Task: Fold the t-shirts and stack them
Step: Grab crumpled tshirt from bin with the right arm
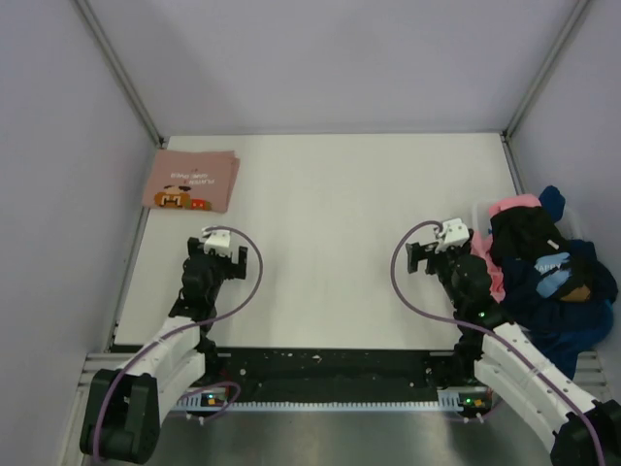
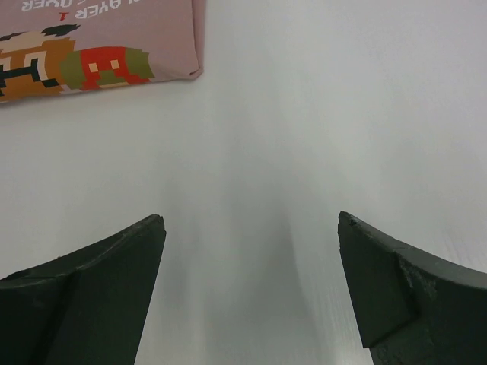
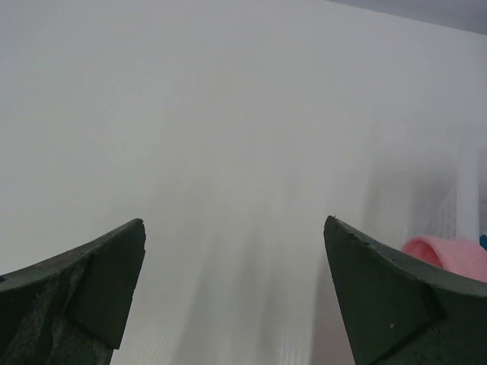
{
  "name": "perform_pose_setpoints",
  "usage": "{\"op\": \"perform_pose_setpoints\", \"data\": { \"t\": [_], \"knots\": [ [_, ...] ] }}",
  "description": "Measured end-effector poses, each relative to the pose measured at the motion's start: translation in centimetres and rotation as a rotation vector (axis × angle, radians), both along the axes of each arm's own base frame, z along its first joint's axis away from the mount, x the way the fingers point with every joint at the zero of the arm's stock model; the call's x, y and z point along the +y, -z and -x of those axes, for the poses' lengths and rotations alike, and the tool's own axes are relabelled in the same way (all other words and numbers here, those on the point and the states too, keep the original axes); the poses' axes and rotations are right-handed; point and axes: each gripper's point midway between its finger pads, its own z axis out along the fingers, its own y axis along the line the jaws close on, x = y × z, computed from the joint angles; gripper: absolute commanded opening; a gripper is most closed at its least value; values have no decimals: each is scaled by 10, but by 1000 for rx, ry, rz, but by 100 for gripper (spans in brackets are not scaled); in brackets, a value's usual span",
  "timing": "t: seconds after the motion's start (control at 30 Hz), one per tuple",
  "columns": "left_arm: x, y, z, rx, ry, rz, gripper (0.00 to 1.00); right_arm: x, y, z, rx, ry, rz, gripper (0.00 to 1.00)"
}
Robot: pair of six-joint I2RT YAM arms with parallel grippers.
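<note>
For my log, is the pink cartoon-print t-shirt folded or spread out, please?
Folded: the pink cartoon-print t-shirt lies as a compact rectangle, no sleeves showing.

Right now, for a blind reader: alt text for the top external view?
Two arms over a white table, left gripper and right gripper open and empty. A folded pink t-shirt lies far left; unfolded t-shirts are heaped at the right edge.

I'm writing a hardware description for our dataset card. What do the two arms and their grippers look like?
Both the left arm and right arm have white link shells with black joints, and a lilac cable loops beside each wrist. A white block tops each black wrist. The left gripper and right gripper have dark, matte, wedge-shaped fingers.
</note>
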Motion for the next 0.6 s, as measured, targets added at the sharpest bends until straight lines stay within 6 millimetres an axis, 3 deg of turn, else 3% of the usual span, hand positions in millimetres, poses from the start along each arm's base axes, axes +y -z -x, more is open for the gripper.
{"op": "perform_pose_setpoints", "data": {
  "t": [0.17, 0.27, 0.33, 0.47, 0.53, 0.6],
  "knots": [
    [-5, -1, -1, 8, 32, 2, 99, -13, -1, -3, 4, 101, -57, 99],
    [-23, -2, 1, 40, 160, -20, 99, -13, -9, -4, -11, 133, -151, 99],
    [-40, -14, 1, 82, 293, -57, 99, -1, -24, -4, -42, 85, -217, 99],
    [-62, -75, -9, 97, 482, -132, 99, 27, -71, -4, -84, -59, -295, 99],
    [-67, -104, -9, 97, 531, -155, 99, 43, -117, -3, -89, -144, -317, 99],
    [-70, -113, -2, 110, 567, -157, 99, 47, -165, -2, -111, -180, -332, 99]
  ]
}}
